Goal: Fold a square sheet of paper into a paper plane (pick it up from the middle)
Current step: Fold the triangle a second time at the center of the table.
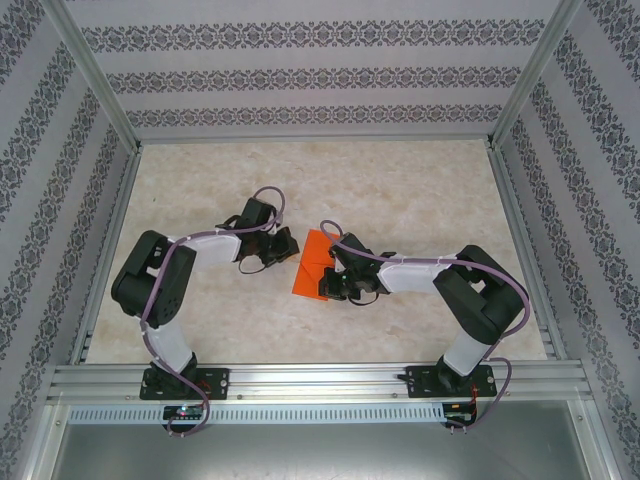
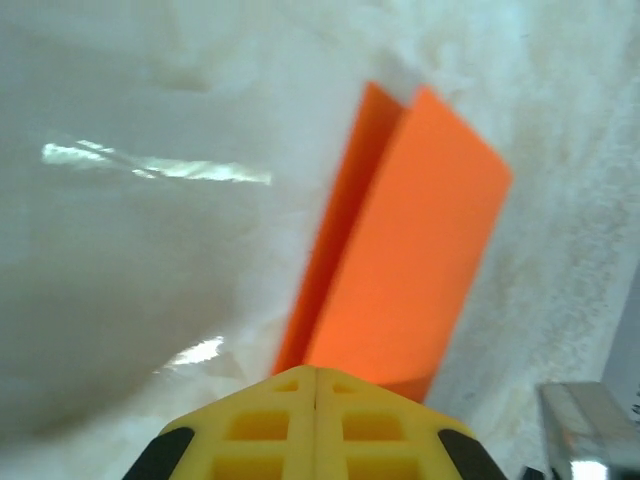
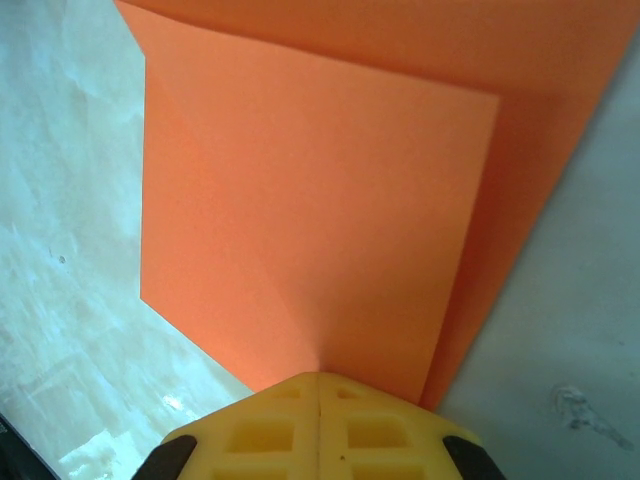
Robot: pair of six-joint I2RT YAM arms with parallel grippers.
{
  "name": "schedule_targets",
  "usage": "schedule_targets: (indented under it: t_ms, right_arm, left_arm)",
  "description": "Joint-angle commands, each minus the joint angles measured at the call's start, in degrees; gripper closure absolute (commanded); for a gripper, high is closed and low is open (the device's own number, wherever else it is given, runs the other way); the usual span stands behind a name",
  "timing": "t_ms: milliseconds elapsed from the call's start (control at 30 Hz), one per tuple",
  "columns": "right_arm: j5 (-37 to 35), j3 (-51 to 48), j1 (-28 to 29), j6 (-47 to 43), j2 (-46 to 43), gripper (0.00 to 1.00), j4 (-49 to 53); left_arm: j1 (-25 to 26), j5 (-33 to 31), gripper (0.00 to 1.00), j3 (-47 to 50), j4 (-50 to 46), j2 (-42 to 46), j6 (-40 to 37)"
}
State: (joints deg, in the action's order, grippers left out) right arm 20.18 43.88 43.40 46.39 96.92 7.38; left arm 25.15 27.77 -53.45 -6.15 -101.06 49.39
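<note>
You are mid-fold: the square sheet of paper (image 1: 312, 262), partly creased, lies at the table's (image 1: 420, 200) centre. The left gripper (image 1: 287, 245) at its 9 o'clock is shut beside it, and the right gripper (image 1: 335, 282) at 4 o'clock pinches its edge. Next, I think, align the flap before pressing.

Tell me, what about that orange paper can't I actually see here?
Top view: the right gripper covers part of the paper.
Left wrist view: the paper is blurred; the left fingers hide its near end.
Right wrist view: the top edge cuts it off; whether the right fingers pinch it is hidden.
</note>
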Motion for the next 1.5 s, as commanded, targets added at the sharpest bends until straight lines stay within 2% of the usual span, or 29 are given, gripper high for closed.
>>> schedule_targets:
  t_ms: [0,100,300,567,833,1067,1467]
  right_arm:
    - [-2.3,-1.0,0.7,-1.2,1.9,1.0,6.8]
    - [-2.5,-1.1,0.7,-1.1,2.0,1.0,6.6]
    - [-2.6,-1.0,0.7,-1.0,2.3,1.0,6.5]
    - [-2.6,-0.7,0.8,-1.0,2.7,1.0,6.3]
    - [-2.5,-1.1,0.9,-0.8,2.6,1.0,6.4]
    - [-2.8,-1.3,0.9,-0.7,2.5,1.0,6.6]
    - [-2.5,-1.0,1.0,-1.0,2.3,1.0,7.0]
  left_arm:
    - [0.6,0.4,0.96,-1.1,-2.1,3.7,-1.5]
    - [3.1,-0.6,1.0,-0.7,-3.4,4.5,-1.0]
    - [7.7,-1.3,1.0,0.5,-3.0,3.2,1.4]
    - [11.1,-1.7,1.0,1.7,-1.0,0.2,3.9]
    - [11.2,-1.9,1.0,3.3,2.0,-3.2,5.0]
    - [10.7,-15.4,1.0,1.1,-8.7,-0.6,1.9]
    - [4.0,-11.7,1.0,-0.4,-7.4,-2.5,1.4]
